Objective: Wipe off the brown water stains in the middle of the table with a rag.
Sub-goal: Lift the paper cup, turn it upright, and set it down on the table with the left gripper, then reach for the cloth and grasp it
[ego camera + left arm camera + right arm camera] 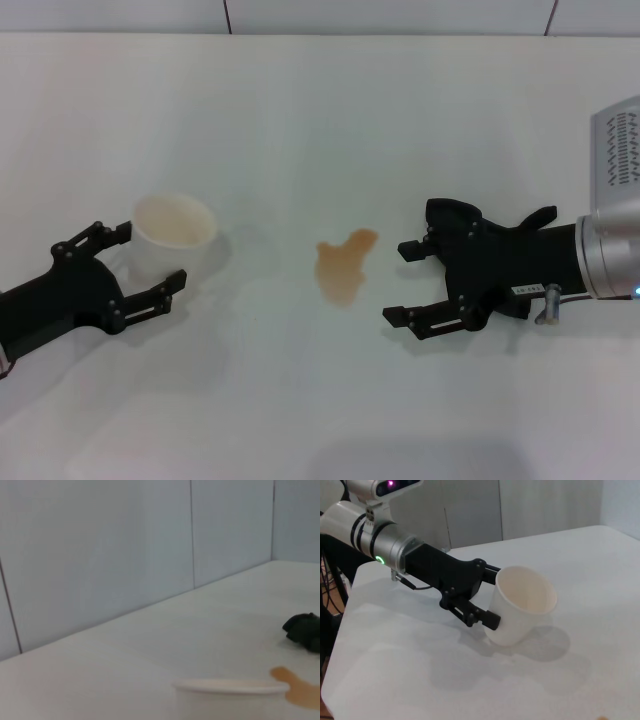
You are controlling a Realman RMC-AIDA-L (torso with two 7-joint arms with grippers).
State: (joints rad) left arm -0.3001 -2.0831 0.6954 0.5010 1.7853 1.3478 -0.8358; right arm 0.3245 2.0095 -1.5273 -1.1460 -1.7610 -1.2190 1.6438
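Observation:
The brown water stains [345, 265] form a small lobed orange-brown puddle in the middle of the white table [300, 120]. The puddle also shows in the left wrist view [300, 692]. My right gripper [398, 282] is open and empty, low over the table just right of the puddle, fingertips pointing at it. The black rag shows as a dark shape in the left wrist view [302, 630]. My left gripper [152, 255] is open at the left, its fingers on either side of a white paper cup [175, 235]. The rag lies on the table under my right gripper.
The white cup [522, 605] is tilted, left of the puddle, with my left gripper [495, 596] straddling its lower part. Its rim shows in the left wrist view [230, 686]. A pale panelled wall [125, 555] runs along the table's far edge.

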